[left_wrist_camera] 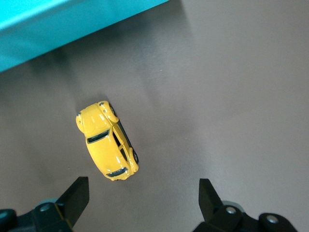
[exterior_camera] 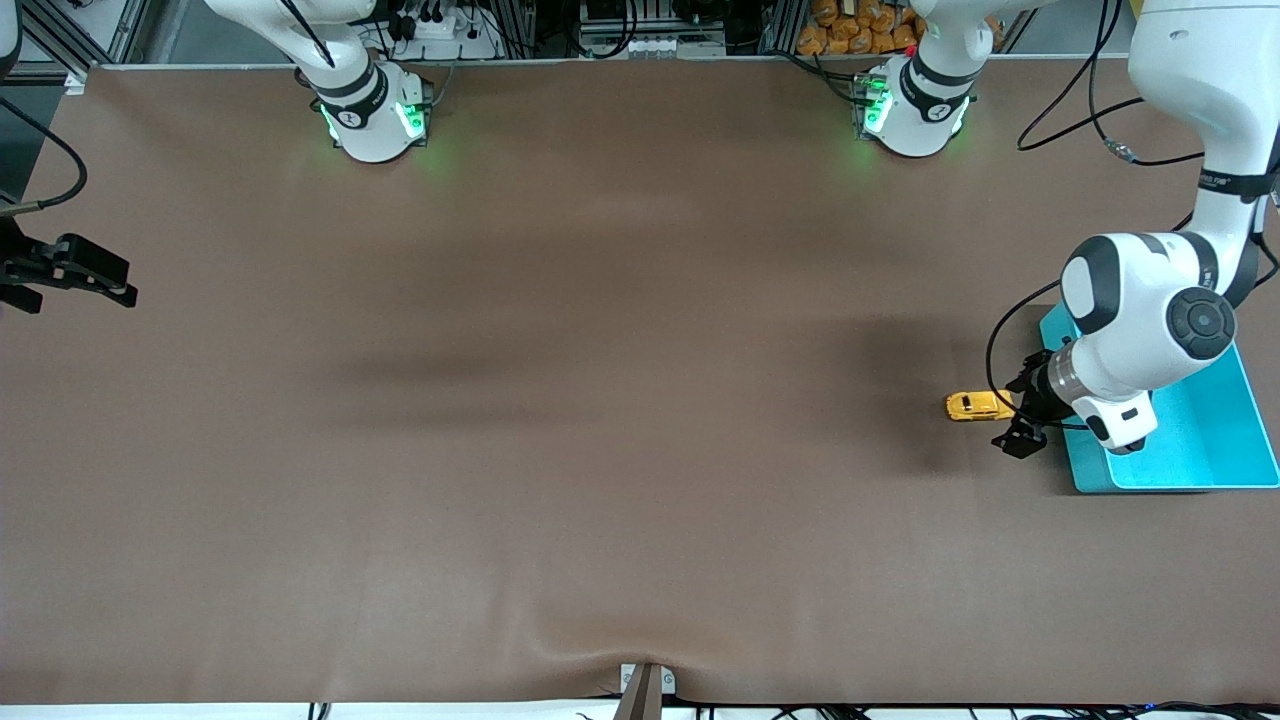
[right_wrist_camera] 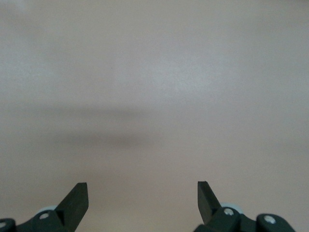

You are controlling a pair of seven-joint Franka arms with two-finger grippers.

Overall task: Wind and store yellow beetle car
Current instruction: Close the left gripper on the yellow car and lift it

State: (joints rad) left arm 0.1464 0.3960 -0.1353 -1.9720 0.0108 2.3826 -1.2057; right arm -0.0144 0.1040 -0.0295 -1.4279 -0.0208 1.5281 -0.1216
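Lettering on left arm (exterior_camera: 1225, 181) unreadable.

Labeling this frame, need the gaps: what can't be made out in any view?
- Bin contents: front view, left arm covers much of it; left wrist view cuts it off at the edge.
- Car winding part: not visible in any view.
- Left gripper: whether it touches the car, too small in the front view.
- Right gripper: its arm is cut off by the frame.

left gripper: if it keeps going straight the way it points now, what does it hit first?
Most likely bare table. The left gripper hangs open over the mat; the yellow beetle car lies just off its centre line, toward one finger, so a finger might clip it. The turquoise bin is clear of the line.
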